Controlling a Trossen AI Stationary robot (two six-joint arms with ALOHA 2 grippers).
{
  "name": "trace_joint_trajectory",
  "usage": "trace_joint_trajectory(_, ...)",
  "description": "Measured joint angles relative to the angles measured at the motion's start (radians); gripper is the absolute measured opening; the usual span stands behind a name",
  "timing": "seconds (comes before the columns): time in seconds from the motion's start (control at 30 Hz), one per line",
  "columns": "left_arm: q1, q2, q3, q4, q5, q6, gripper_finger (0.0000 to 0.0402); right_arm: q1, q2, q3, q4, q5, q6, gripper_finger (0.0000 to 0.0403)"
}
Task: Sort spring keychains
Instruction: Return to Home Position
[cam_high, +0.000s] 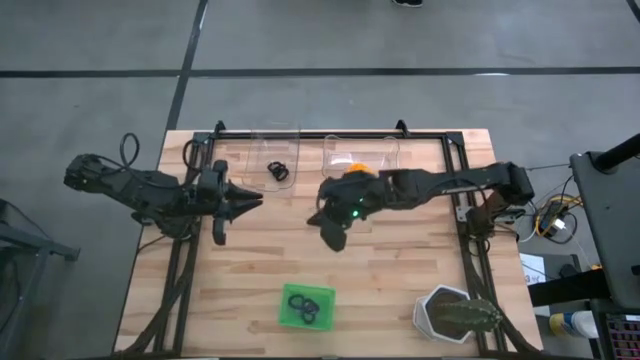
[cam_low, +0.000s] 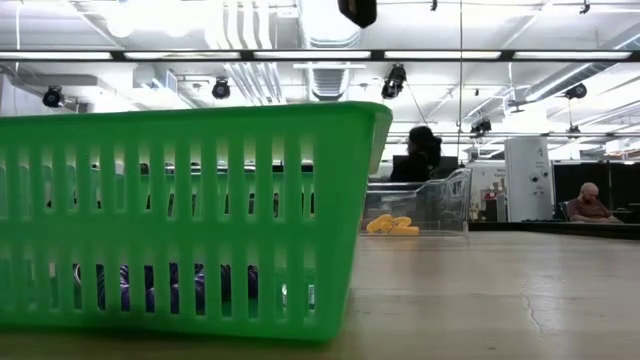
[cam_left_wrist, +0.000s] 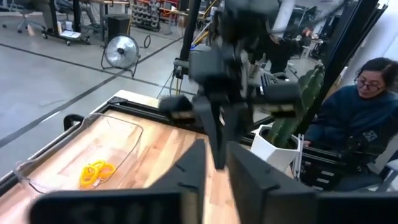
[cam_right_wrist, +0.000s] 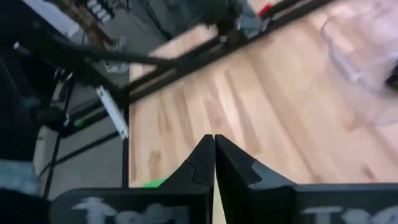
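The green square tray (cam_high: 331, 300) sits near the table's near edge with dark ring keychains (cam_high: 305, 305) in it. In the low view purple ones (cam_low: 150, 285) show through its slots. Black keychains (cam_high: 278, 171) lie in one clear tray at the far edge and orange ones (cam_high: 357, 163) (cam_left_wrist: 96, 173) (cam_low: 392, 225) in the tray beside it. My left gripper (cam_high: 258, 201) (cam_left_wrist: 216, 162) hovers left of centre, pointing right, with a narrow gap between its fingers. My right gripper (cam_high: 318, 218) (cam_right_wrist: 214, 146) hangs above the table's middle, near the orange tray, shut with nothing seen between its fingers.
A cactus in a white pot (cam_high: 455, 315) stands at the table's near right corner. A black frame (cam_high: 330, 133) runs around the table's edges. Bare wood lies between the grippers and the green tray. People sit beyond the table (cam_left_wrist: 367, 93) (cam_low: 420, 155).
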Motion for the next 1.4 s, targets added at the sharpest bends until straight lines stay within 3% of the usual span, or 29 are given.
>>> trace_joint_trajectory(0.13, 0.003, 0.009, 0.000, 0.007, 0.004, -0.008, 0.0008, -0.012, -0.024, 0.000, 0.019, 0.029, -0.032, 0.0008)
trace_joint_trajectory(0.53, 0.054, 0.109, -0.001, 0.061, 0.015, -0.037, 0.0000, -0.011, -0.034, -0.001, 0.170, 0.127, -0.171, 0.0008)
trace_joint_trajectory(1.07, 0.084, 0.238, -0.001, 0.177, 0.075, -0.085, 0.0000, -0.013, -0.037, -0.001, 0.201, 0.121, -0.195, 0.0008)
trace_joint_trajectory(1.4, 0.132, 0.249, -0.002, 0.202, 0.093, -0.094, 0.0000, -0.014, -0.037, -0.001, 0.206, 0.108, -0.195, 0.0008)
